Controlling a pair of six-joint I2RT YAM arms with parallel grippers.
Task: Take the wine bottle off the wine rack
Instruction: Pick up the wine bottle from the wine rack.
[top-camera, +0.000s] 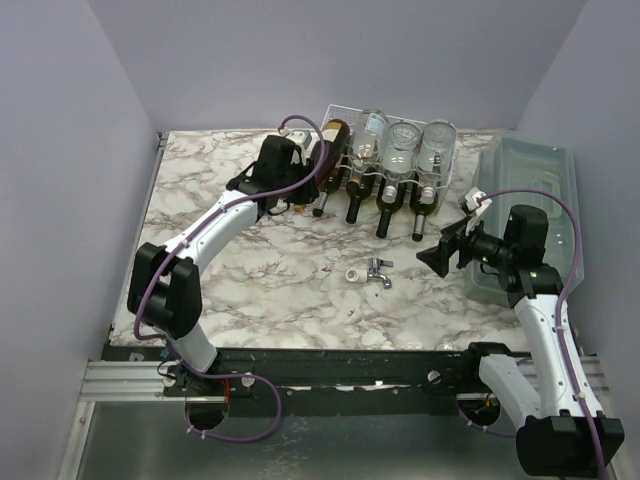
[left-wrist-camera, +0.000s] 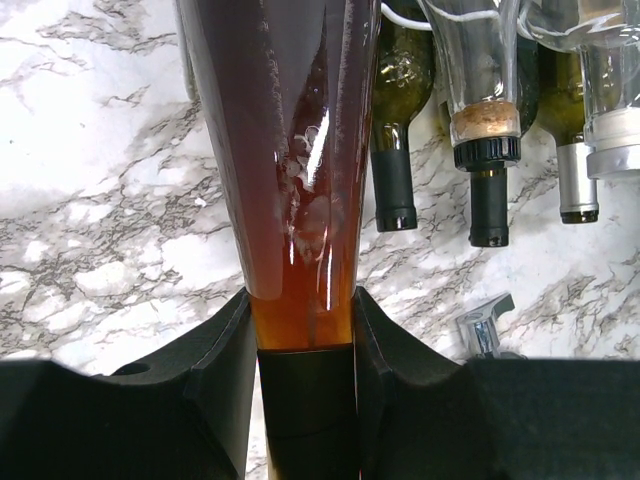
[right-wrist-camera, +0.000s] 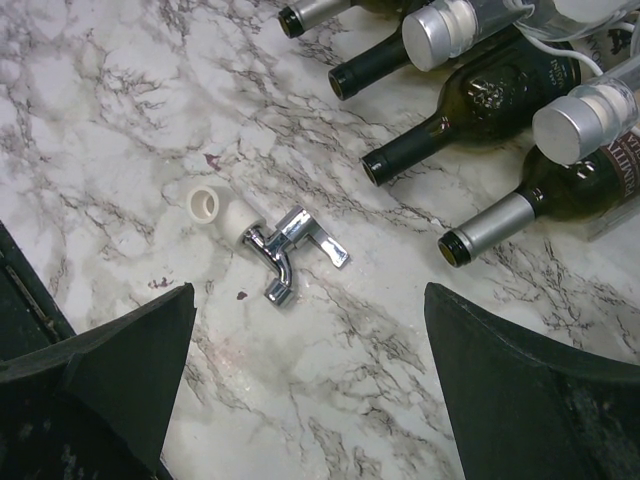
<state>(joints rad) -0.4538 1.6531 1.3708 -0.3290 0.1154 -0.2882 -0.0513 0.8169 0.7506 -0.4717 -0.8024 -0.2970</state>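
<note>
Wine bottle (left-wrist-camera: 290, 150): neck clamped in left gripper (left-wrist-camera: 303, 330), likely for sliding lengthwise off wine rack (top-camera: 340, 106). Right gripper (right-wrist-camera: 308, 330): fingers apart, empty.

This is a robotics test cell, not a home: a marble-patterned tabletop (top-camera: 250, 290) is boxed in by plain lavender wall panels (top-camera: 60, 150). A cabled left arm (top-camera: 200, 235) and right arm (top-camera: 545, 320) are bolted to an aluminium rail (top-camera: 120, 380) at its near edge. The staged props are a white wire wine rack (top-camera: 342, 112), a loose chrome tap (top-camera: 378, 270) and a translucent lidded bin (top-camera: 530, 190).
</note>
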